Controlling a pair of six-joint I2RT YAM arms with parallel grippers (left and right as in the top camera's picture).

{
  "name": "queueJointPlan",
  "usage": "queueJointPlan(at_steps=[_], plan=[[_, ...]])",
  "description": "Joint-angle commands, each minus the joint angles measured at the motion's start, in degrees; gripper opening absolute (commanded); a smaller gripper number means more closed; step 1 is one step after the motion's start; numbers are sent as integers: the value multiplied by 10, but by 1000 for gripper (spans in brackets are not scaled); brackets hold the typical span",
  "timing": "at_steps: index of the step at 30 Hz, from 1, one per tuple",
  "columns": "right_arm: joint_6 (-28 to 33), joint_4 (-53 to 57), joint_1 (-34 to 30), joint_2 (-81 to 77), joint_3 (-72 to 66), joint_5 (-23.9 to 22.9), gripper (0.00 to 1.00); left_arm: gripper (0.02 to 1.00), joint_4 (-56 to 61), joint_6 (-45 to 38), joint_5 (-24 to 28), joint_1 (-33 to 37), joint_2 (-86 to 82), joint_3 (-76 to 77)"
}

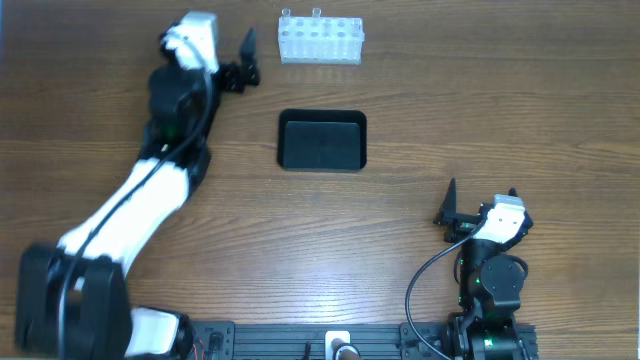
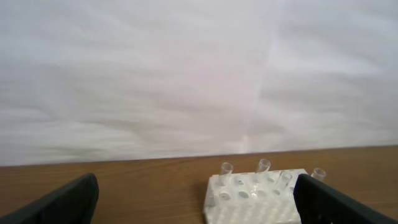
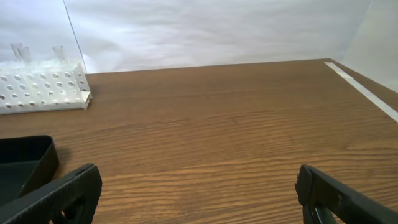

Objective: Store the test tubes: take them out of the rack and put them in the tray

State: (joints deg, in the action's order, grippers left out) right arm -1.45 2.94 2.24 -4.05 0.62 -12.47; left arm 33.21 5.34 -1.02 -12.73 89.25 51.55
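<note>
My left gripper (image 1: 245, 62) hangs with fingers spread wide just beside the left end of the rack (image 1: 320, 42). For the first pick I would centre them on one of the test tubes (image 2: 263, 165), close gently below its rim and draw it straight up before carrying it to the black tray (image 1: 322, 140), which lies near the rack on the side of the arm bases. The left wrist view shows me the tubes standing proud of the holes, which the top view flattens, while the top view places my right gripper (image 1: 480, 200), also spread, well apart by its base.
</note>
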Motion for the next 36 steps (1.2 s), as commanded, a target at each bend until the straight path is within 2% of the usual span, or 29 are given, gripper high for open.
queueJointPlan(at_steps=[1,15,36], plan=[[0,1,0,3,-3,4,993,1000,-16,-6,7,-17,112,110],[0,1,0,3,-3,4,991,998,-130,-4,-3,-48,314,350],[0,1,0,3,-3,4,993,993,-130,2,-75,-51,394,387]])
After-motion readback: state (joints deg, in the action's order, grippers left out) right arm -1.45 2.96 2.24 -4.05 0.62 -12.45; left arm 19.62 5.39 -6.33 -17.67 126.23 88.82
